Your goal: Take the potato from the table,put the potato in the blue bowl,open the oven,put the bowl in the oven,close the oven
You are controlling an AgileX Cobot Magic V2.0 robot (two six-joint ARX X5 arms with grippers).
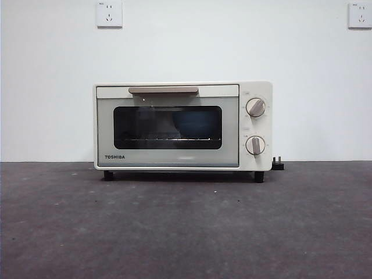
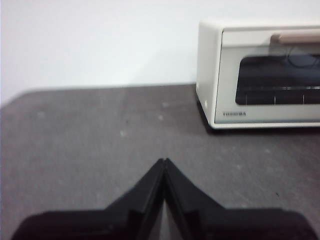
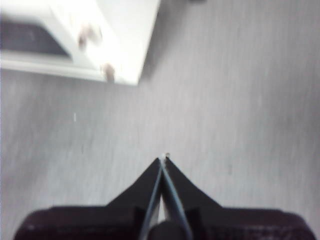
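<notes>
The cream-white TOSHIBA oven [image 1: 183,126] stands at the back of the dark grey table [image 1: 186,226] with its glass door closed. Through the glass a dim blue shape, the blue bowl [image 1: 196,125], shows inside on the rack. The potato is hidden from every view. My left gripper [image 2: 164,161] is shut and empty over the table, off the oven's [image 2: 260,75] TOSHIBA-lettered corner; the blue bowl [image 2: 304,61] shows faintly behind the door. My right gripper [image 3: 163,159] is shut and empty above bare table, off the oven's [image 3: 100,40] knob end. Neither arm shows in the front view.
A white wall with two sockets [image 1: 109,13] rises behind the oven. A black plug [image 1: 278,165] lies by the oven's right foot. Two round knobs [image 1: 255,107] sit on its right panel, and the beige handle [image 1: 163,90] runs along the door's top.
</notes>
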